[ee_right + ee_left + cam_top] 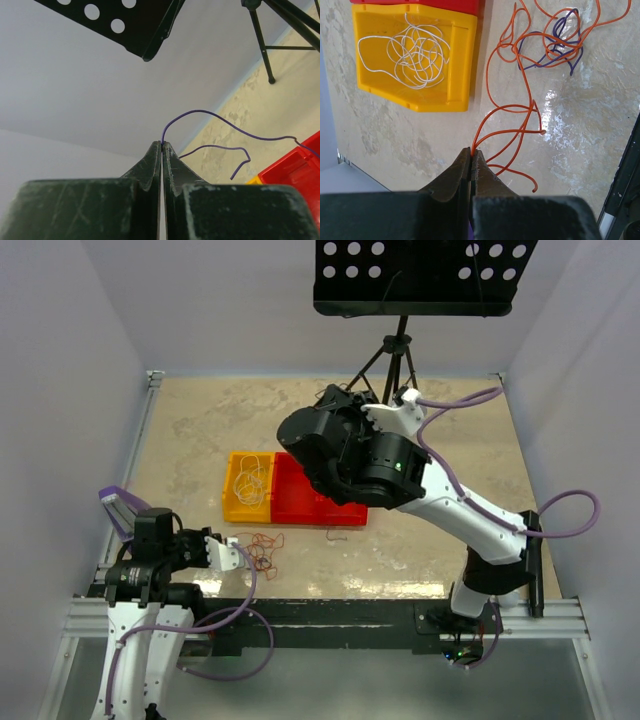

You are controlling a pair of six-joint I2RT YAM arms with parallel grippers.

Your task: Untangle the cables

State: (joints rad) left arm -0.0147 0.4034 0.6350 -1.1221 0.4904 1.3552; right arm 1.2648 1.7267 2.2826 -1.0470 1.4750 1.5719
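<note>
The cables lie on the table in front of the bins [265, 548]: a thin orange wire [512, 107] looping and tangled with a thin purple wire [578, 52]. My left gripper [471, 150] is shut on a loop of the orange wire, low at the near left [230, 552]. A white wire [415, 55] lies coiled in the yellow bin [460, 65]. My right gripper [162, 143] is shut on a thin purple wire [210, 113] and held high, pointing at the back wall. Its wrist [350, 455] hangs over the red bin [310, 502].
The yellow bin [248, 485] and red bin stand side by side mid-table. A black music stand [415, 275] on a tripod [398, 350] stands at the back. A short loose wire piece [335, 533] lies in front of the red bin.
</note>
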